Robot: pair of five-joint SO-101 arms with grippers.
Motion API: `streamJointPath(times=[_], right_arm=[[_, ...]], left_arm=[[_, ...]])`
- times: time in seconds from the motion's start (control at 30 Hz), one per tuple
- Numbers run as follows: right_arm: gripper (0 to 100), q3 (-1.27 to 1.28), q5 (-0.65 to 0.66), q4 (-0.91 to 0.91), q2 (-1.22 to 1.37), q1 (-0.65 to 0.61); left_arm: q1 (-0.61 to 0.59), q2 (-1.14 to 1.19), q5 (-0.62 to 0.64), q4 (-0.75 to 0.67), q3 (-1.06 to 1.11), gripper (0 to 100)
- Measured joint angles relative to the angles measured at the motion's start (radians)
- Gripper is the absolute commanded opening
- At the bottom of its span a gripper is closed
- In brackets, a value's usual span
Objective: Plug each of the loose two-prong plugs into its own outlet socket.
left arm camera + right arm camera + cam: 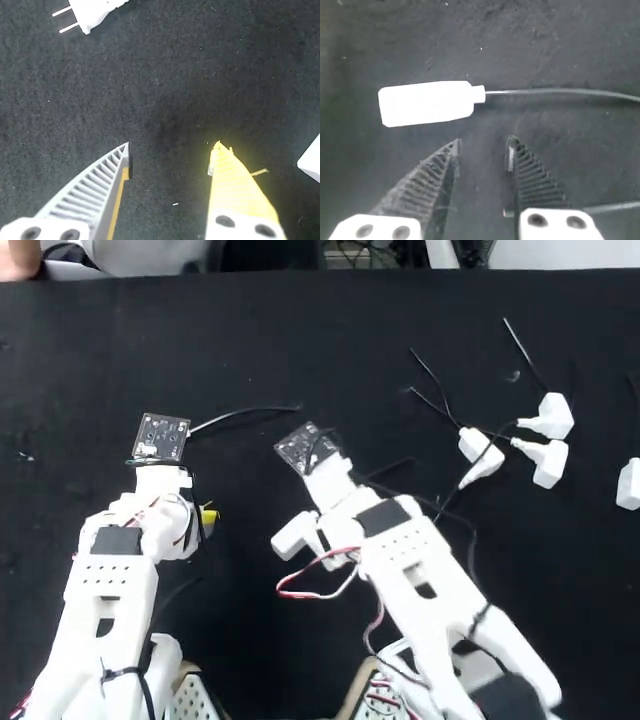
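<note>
my left gripper (pixel 171 146), w/ one pale grey ribbed finger (pixel 102 182) and one yellow finger (pixel 232 182), hung over the black cloth-covered table (pixel 210 70) w/ the fingers wide apart and nothing between them. a white two-prong plug (pixel 92 12) lay on the cloth well ahead of the grey finger, both prongs bare, and the corner of a white block (pixel 311 162) showed off to the yellow finger's side. my right gripper (pixel 482 147), w/ black ribbed fingers (pixel 432 185), was a little apart too and held nothing. just beyond its tips lay a white oblong plug body (pixel 427 102) flat on the cloth, not touching the fingers, w/ a thin black cable (pixel 560 92) running off one end. from overhead my white left arm (pixel 110 580) and white right arm (pixel 420 570) stood side by side. off past the right arm lay a far white plug (pixel 548 415), a near white plug (pixel 549 462) just beside it and a third white plug (pixel 480 450), all loose among black wires. a white piece (pixel 628 483) sat at the table's edge; couldn't tell if it was an outlet.
</note>
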Motion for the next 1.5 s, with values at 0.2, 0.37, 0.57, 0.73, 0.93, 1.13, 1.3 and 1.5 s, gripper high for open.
streamJointPath(times=[0.2,0.37,0.57,0.73,0.93,1.13,1.3,1.5], right_arm=[[15.7,-0.081,0.003,-0.083,0.215,-0.031],[15.8,-0.186,-0.025,-0.084,0.256,-0.081],[15.9,-0.249,-0.064,-0.081,0.256,-0.1],[15.9,-0.25,-0.064,0.037,0.186,0.003],[15.9,-0.252,-0.064,0.249,-0.091,0.212],[15.9,-0.221,0.003,0.39,-0.307,0.393],[15.9,-0.078,0.06,0.377,-0.382,0.465],[15.9,-0.006,0.066,0.358,-0.419,0.485]], left_arm=[[0.0,0.0,0.0,0.0,0.0,26],[0.0,0.0,0.0,0.0,0.0,26],[0.0,0.0,0.0,0.0,0.0,26],[0.02,0.002,0.0,0.003,-0.018,26],[0.173,0.021,-0.041,0.107,-0.112,27],[0.385,0.107,-0.075,0.144,-0.186,31],[0.39,0.203,-0.084,0.058,-0.195,31],[0.391,0.339,-0.163,-0.078,-0.196,31]])
